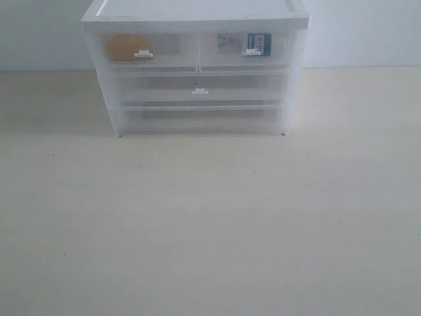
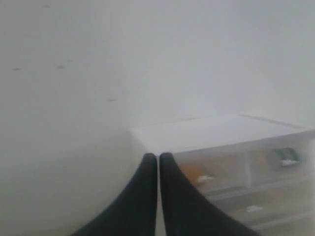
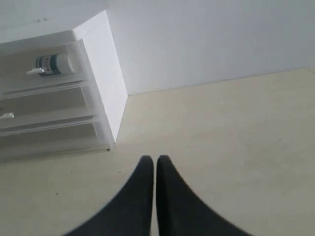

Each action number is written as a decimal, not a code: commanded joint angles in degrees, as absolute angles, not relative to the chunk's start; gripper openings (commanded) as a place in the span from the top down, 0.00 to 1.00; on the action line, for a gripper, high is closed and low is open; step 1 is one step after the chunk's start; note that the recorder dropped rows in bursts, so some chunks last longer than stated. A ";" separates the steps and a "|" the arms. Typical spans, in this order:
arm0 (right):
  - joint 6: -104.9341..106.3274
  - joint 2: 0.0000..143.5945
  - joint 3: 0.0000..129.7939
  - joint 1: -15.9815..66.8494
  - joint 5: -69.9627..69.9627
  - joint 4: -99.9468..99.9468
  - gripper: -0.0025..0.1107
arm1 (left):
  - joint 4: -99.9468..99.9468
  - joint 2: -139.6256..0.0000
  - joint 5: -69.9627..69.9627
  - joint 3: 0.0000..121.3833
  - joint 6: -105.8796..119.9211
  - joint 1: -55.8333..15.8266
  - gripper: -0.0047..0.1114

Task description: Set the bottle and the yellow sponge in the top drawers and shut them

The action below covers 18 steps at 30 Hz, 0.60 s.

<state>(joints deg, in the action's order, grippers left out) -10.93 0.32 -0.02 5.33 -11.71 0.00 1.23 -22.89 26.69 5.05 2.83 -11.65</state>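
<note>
The white-topped drawer unit [image 1: 196, 14] stands at the back of the table, both top drawers pushed in. Behind the translucent front of the top left drawer [image 1: 150, 47] lies the yellow sponge [image 1: 128, 47], also seen as an orange blur [image 2: 192, 172] in the left wrist view. The bottle [image 1: 256, 43] lies on its side in the top right drawer [image 1: 243, 51], and it shows again [image 3: 53, 64] in the right wrist view. My left gripper [image 2: 158, 156] is shut and empty, away from the unit. Over bare table, my right gripper [image 3: 154, 159] is shut and empty too. Neither gripper appears in the exterior view.
Two wider drawers [image 1: 200, 91] sit shut below the top pair. A white wall [image 1: 368, 33] rises behind the unit. The pale wooden table [image 1: 210, 217] spreads out in front of it.
</note>
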 commanded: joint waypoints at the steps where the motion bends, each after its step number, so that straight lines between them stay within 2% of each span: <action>1: -11.03 0.00 0.00 5.18 -11.87 -0.36 0.96 | 7.09 -6.82 16.51 0.00 6.41 -1.03 0.93; 3: -11.03 0.00 0.00 5.18 -11.87 -0.36 0.96 | 6.91 -2.06 6.63 0.00 7.85 1.02 0.93; 6: -11.03 0.00 0.00 5.18 -11.87 -0.36 0.96 | 6.43 0.00 -1.15 0.00 7.99 2.26 0.93; 9: -11.03 0.00 0.00 5.18 -11.87 -0.36 0.96 | 4.50 0.00 -4.52 0.00 7.99 2.58 0.93; 15: -11.03 0.00 0.00 5.18 -11.87 -0.36 0.96 | 3.64 0.00 -6.41 0.00 8.13 9.21 0.93; 18: -11.03 0.00 0.00 5.18 -11.87 -0.36 0.96 | 3.64 0.00 -6.41 0.00 8.13 9.72 0.93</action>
<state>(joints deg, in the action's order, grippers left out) -10.93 0.31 -0.02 5.24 -11.71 0.00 3.92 -0.18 -5.98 0.16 7.78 8.92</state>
